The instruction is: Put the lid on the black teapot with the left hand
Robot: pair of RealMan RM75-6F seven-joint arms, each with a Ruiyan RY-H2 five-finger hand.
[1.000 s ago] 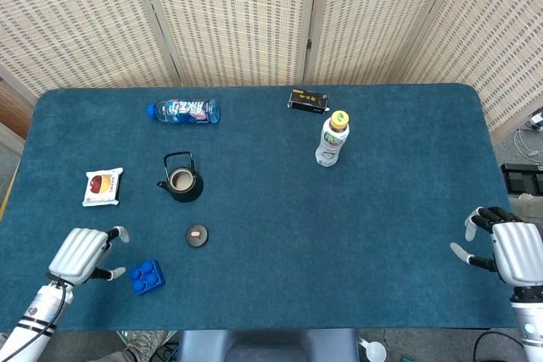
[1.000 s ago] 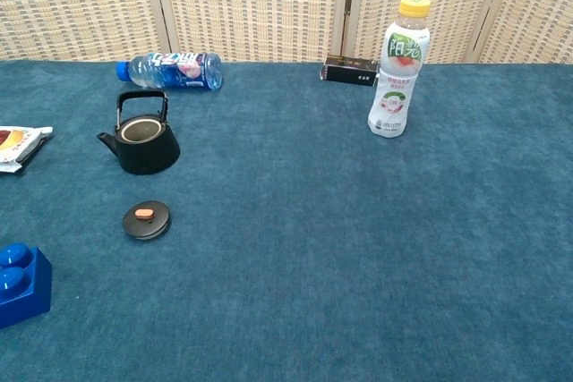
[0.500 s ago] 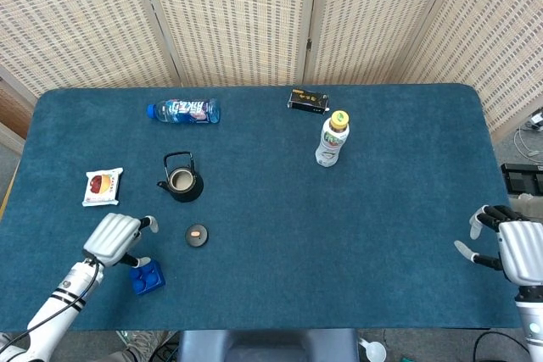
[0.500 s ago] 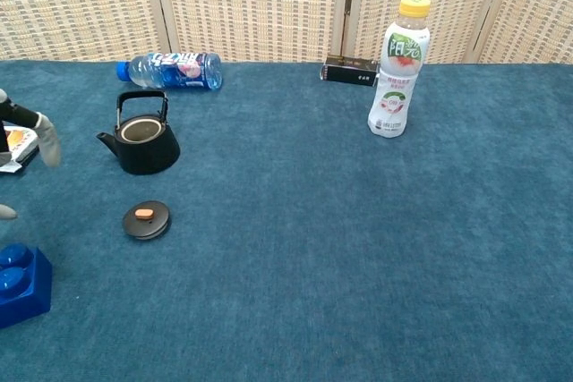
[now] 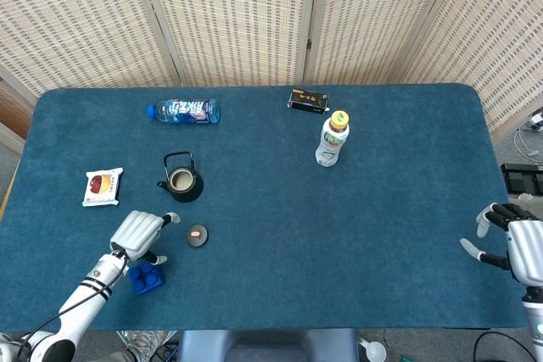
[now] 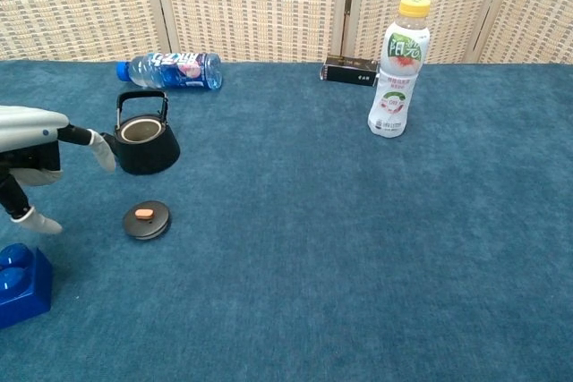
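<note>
A: Starting at the left, what's the left hand [image 5: 142, 232] doing?

B: It hovers over the blue felt-covered table [image 5: 339, 235], fingers spread and holding nothing, just beside the small round black lid with an orange knob [image 5: 197, 234]. A blue plastic building block [image 5: 145, 277] sits right under its wrist side.

A: And the lid?

B: It lies flat on the cloth, knob up, near the front of the small black cast-iron-looking teapot with a hoop handle [image 5: 181, 181]. The pot is open-topped and upright, handle raised.

A: How would you expect the lid to handle?

B: I'd judge it stiff, small and fairly light, though heavier than it looks if it's iron. It sits low on soft felt, so getting fingertips under the rim seems awkward. The orange knob is the sensible place to pinch. It's tiny, so a slip is likely.

A: Anything about seating it?

B: The raised handle arches over the opening, so the lid probably has to come in from the side of the hoop.

A: Far right?

B: The right hand [image 5: 519, 246] is at the table's edge, fingers apart, empty.
</note>
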